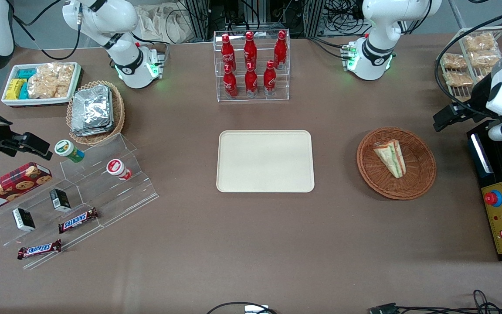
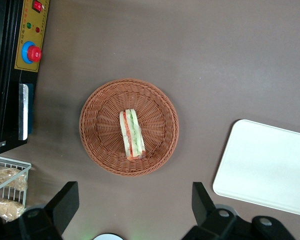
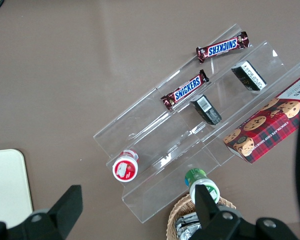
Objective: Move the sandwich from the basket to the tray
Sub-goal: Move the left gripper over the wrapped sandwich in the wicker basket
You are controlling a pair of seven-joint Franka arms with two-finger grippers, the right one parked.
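Smooth tray, woven basket, wrapped wedge

At centre frame in the front view lies the flat, round-cornered cream tray point(image 1: 265, 161); right of it the round reddish wicker basket point(image 1: 421, 174) holds the triangular sandwich point(image 1: 390, 157), white bread with green and orange layers. At the right edge, the gripper point(image 2: 132, 205) hangs above, jaws open, partly cut off.

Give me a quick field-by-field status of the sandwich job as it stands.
sandwich: lying in the basket, untouched
basket: on the table toward the working arm's end, beside the tray
tray: mid-table, nothing on it
gripper: open, high above the table, near the basket, holding nothing
transfer: not yet started
likely next move: descend onto the sandwich
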